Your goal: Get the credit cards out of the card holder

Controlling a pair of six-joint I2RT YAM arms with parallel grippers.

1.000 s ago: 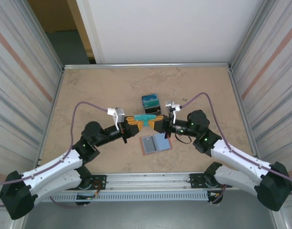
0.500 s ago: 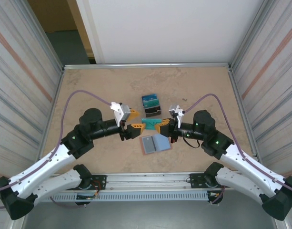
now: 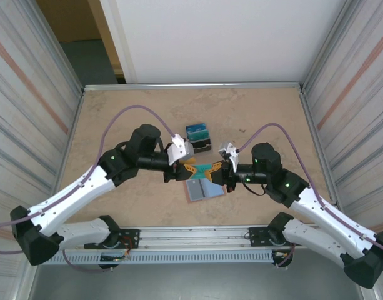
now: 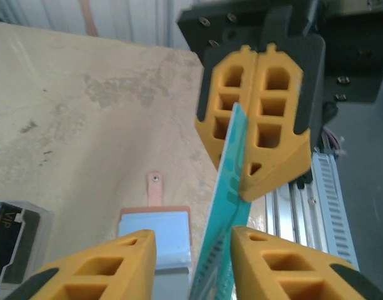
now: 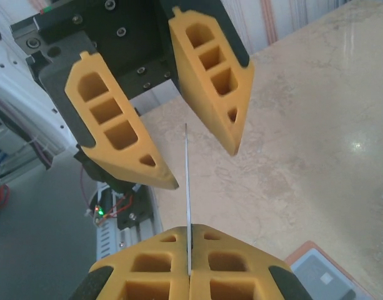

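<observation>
I have the right gripper (image 5: 189,250) pressed together on one teal credit card (image 4: 225,209), pinching it by one end so the card juts out toward the opposite arm; from the right wrist camera I see the card edge-on, a thin line rising out of the seam between my two yellow fingers; the left gripper (image 3: 189,167) faces it with its fingers spread, one on either side of the card's free end, and there is a gap on each side, so it is not gripping anything; from the left wrist camera the card runs slantwise between the spread fingers and lies nearer the right-hand one; in the overhead view the two grippers meet tip to tip above the middle of the table (image 3: 116,119), the card bridging them in the air; the card holder (image 3: 203,189) lies flat and open on the table just on the near side of the grippers, under the held card, its light blue-grey inside facing up inside a salmon-pink border; its small pink tab (image 4: 155,187) sticks out flat on the tabletop; the left half looks greyer than the right, and I cannot tell whether that is another card; a dark stand (image 3: 198,136) showing teal cards sits just beyond the grippers on the far side, apart from the holder.
</observation>
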